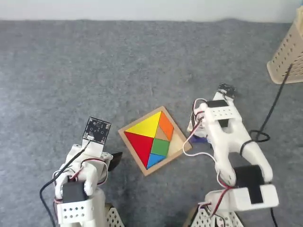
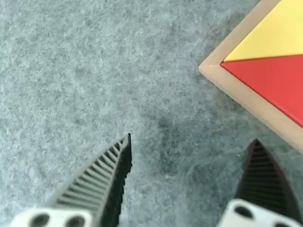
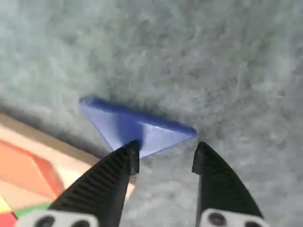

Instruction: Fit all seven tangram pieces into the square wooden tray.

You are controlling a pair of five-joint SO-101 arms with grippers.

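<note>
The square wooden tray [image 1: 133,152] lies turned like a diamond on the grey carpet between the arms. It holds a yellow triangle [image 1: 144,126], a red triangle [image 1: 138,144], an orange piece [image 1: 166,125], a green square [image 1: 160,147] and a small blue triangle [image 1: 153,161]. Its right corner [image 1: 178,141] is bare wood. A dark blue triangle [image 3: 132,125] rests on the carpet just off the tray's edge [image 3: 66,153]. My right gripper [image 3: 165,150] is open over it, one fingertip at the triangle's near corner. My left gripper [image 2: 191,144] hangs open above bare carpet beside the tray's corner [image 2: 210,71].
A beige perforated basket [image 1: 289,52] stands at the far right edge, and a black cable [image 1: 273,111] runs from it toward the right arm. Open carpet stretches behind the tray and to the left.
</note>
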